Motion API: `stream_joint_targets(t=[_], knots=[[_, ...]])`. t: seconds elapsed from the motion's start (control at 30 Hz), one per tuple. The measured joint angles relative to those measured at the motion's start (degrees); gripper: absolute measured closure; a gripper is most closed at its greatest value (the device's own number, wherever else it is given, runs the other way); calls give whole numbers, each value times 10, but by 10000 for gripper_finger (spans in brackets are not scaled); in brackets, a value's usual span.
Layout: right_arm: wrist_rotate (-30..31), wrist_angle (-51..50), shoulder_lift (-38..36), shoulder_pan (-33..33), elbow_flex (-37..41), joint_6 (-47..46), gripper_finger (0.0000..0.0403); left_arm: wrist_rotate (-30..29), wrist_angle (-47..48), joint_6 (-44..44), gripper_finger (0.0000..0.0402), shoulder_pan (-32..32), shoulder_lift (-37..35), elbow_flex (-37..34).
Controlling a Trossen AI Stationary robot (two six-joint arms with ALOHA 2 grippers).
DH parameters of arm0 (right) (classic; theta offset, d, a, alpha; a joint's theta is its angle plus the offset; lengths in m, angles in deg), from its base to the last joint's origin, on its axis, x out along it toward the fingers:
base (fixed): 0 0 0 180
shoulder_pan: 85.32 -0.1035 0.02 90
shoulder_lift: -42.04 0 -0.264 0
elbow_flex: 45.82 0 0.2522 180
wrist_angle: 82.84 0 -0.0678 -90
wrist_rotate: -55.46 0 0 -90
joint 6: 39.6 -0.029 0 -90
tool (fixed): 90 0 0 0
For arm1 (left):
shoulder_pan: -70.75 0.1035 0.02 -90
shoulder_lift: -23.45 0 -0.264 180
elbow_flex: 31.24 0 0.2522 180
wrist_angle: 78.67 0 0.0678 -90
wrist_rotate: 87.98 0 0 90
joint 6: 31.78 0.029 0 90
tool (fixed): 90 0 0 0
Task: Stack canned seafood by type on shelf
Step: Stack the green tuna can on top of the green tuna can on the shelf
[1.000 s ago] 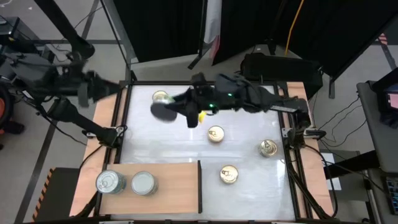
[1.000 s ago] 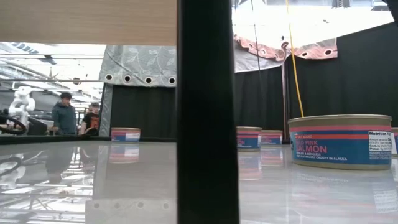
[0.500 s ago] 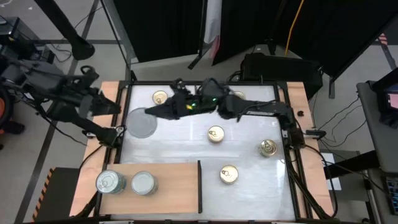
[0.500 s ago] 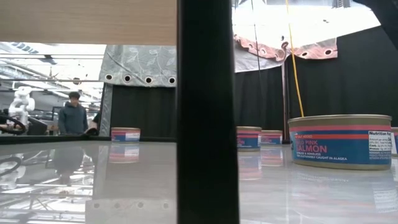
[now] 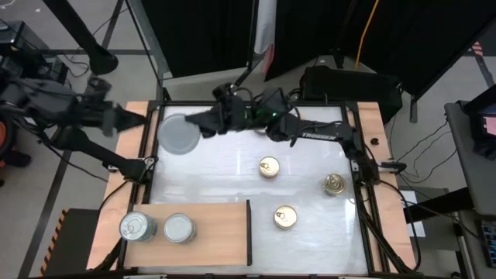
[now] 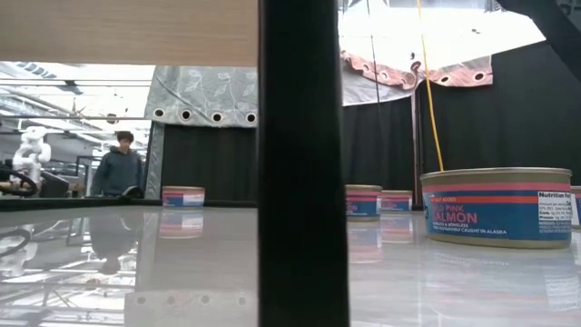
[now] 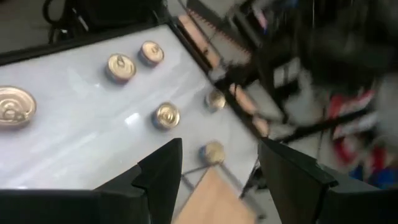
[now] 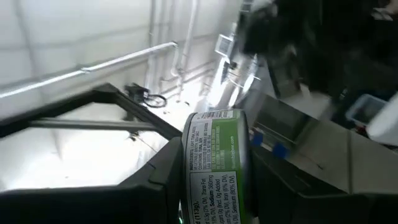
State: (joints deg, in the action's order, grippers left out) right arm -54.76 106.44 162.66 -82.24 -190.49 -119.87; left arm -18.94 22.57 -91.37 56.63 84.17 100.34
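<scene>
My right gripper (image 5: 200, 124) reaches over the table's far left part and is shut on a round tin (image 5: 177, 134) with a plain silver face and a green label (image 8: 214, 165). My left gripper (image 7: 217, 180) hangs open and holds nothing, off the table's left edge (image 5: 116, 118). Six gold-lidded tins (image 5: 269, 167) (image 5: 334, 184) (image 5: 285, 218) lie flat on the white tabletop. The wooden shelf (image 5: 209, 232) lies at the near left, and two tins (image 5: 137, 227) (image 5: 179, 228) stand on it side by side. My right gripper pinches the tin between its two fingers (image 8: 158, 180), which stand at either side of the labelled wall (image 8: 214, 186). The fingers come level from the table's right. The tin is lifted clear of the table, its silver face (image 5: 174, 136) up in the high view.
A dark divider (image 5: 249, 232) bounds the shelf's right end and fills the middle of the low view (image 6: 304, 163). A salmon tin (image 6: 497, 204) stands close in the low view. A person (image 6: 118, 168) stands beyond the table.
My right gripper has carried the tin toward the table's left and far edges and rolled about its wrist, so the tin's silver face now shows from above. My left arm has sunk a little at the table's left. The person behind has walked to the right.
</scene>
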Motion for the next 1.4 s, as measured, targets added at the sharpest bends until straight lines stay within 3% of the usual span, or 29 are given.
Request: stream_joint_targets(t=[0.23, 0.43, 0.57, 0.67, 0.77, 0.93, 1.2, 1.4], knots=[[-80, 23, -5, 37, 0, -18, 270, -17, -116, 124, 185, 7, -6, -110], [-155, 3, -5, 53, 0, 5, 270, 33, -192, 80, 185, 13, -106, -231], [-183, -75, -5, 63, 0, 62, 270, 67, -285, 45, 185, 13, -192, -336], [-174, -177, -5, 66, 0, 129, 270, 97, -394, 30, 185, 13, -246, -423], [-125, -284, -5, 67, 0, 186, 270, 100, -484, 8, 185, 13, -279, -506], [-109, -312, 14, 67, 1, 194, 270, 78, -565, -19, 185, 13, -315, -598], [-72, -305, 28, 66, 1, 165, 270, 31, -604, -1, 179, 13, -351, -637], [-52, -290, 33, 65, 1, 140, 270, 26, -598, 1, 112, 13, -332, -639]])
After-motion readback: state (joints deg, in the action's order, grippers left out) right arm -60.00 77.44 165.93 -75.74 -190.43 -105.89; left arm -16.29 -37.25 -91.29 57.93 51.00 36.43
